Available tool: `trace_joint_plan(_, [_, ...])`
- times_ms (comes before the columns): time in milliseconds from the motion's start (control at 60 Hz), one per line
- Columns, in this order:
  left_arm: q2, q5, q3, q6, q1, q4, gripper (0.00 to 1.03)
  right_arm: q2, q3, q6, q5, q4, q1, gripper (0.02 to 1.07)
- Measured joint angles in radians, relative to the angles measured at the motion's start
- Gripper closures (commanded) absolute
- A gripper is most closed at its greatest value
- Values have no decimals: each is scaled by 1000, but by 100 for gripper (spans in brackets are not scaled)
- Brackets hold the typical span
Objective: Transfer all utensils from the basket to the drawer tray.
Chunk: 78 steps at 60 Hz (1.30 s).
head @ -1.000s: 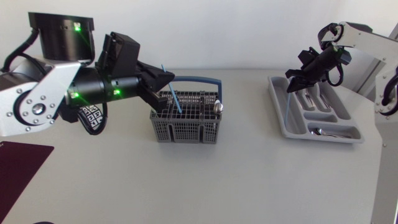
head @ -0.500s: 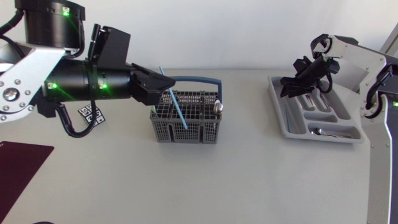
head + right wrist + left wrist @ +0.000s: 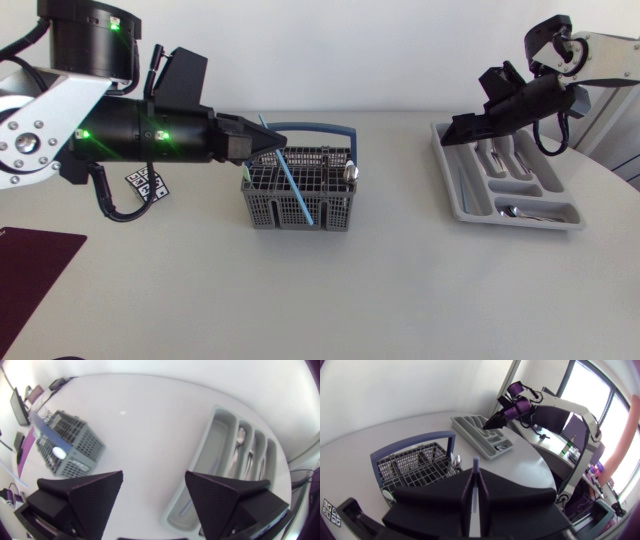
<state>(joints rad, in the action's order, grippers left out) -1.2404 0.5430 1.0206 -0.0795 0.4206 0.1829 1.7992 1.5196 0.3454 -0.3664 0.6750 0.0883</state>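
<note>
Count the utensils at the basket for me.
2. A blue utensil slants across the basket, shut in the left gripper; a silver spoon stands in the basket's end nearer the drawer tray. More may lie hidden inside the mesh.

I see the grey basket (image 3: pixel 297 205), blue handle raised, at mid-table, one silver spoon (image 3: pixel 349 171) inside. A thin blue stick (image 3: pixel 295 188) tilts over it, top toward 11 o'clock, pinched in my left gripper (image 3: pixel 268 142). The grey tray (image 3: pixel 530 224) lies at its 3 o'clock, holding cutlery (image 3: pixel 515 211).
</note>
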Motion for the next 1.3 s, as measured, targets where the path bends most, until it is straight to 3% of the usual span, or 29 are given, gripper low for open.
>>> trace_joint_plan(250, [-27, 29, 0, -17, 0, -1, 100, -222, -164, 3, -97, 6, -156, 16])
trace_joint_plan(533, [-66, 56, 0, -60, -20, -77, 100, -315, -191, -13, -186, 85, -362, 17])
trace_joint_plan(650, [-86, 75, 0, -88, -28, -119, 100, -328, -204, -34, -207, 88, -442, 29])
trace_joint_plan(817, [-109, 84, -1, -112, -29, -148, 100, -328, -215, -63, -214, 79, -538, 32])
trace_joint_plan(933, [-121, 103, -1, -128, -29, -159, 100, -318, -215, -85, -214, 36, -580, 48])
trace_joint_plan(1300, [-135, 153, -1, -157, -43, -174, 100, -248, -215, -122, -208, -35, -675, 49])
